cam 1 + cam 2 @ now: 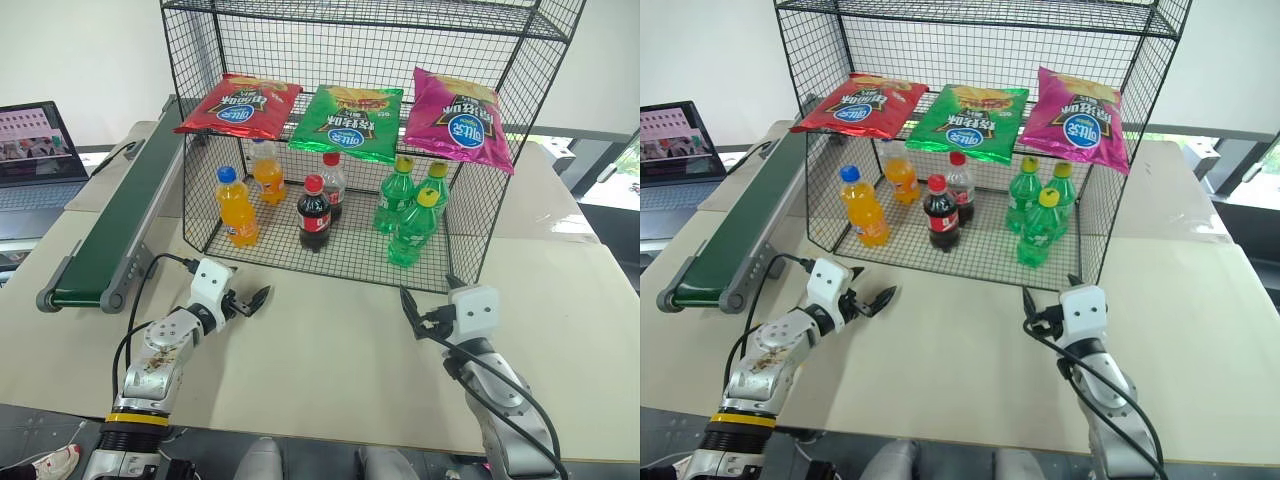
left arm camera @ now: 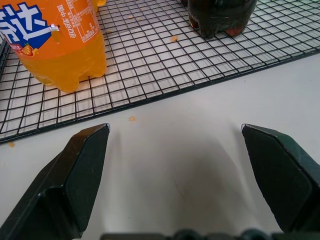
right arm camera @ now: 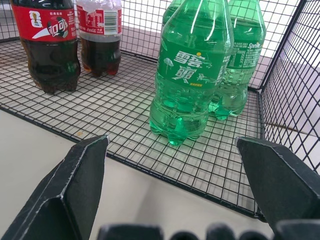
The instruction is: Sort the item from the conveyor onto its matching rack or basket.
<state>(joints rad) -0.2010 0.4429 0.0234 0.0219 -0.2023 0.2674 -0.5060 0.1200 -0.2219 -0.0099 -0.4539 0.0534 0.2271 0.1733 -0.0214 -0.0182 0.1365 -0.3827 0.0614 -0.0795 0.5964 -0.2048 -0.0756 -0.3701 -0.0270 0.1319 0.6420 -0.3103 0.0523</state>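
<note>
The red chip bag lies flat at the left end of the black wire rack's middle shelf, beside a green and a magenta bag. To the left of the rack runs the dark green conveyor, its belt bare. My left gripper hovers open over the table just in front of the rack's bottom shelf, nothing between its fingers. Facing the green bottles, my right gripper is also open and holds nothing; its fingers stand wide apart.
On the rack's bottom shelf stand orange soda bottles, cola bottles and green soda bottles. The green bag and magenta bag fill the rest of the middle shelf. A laptop sits far left.
</note>
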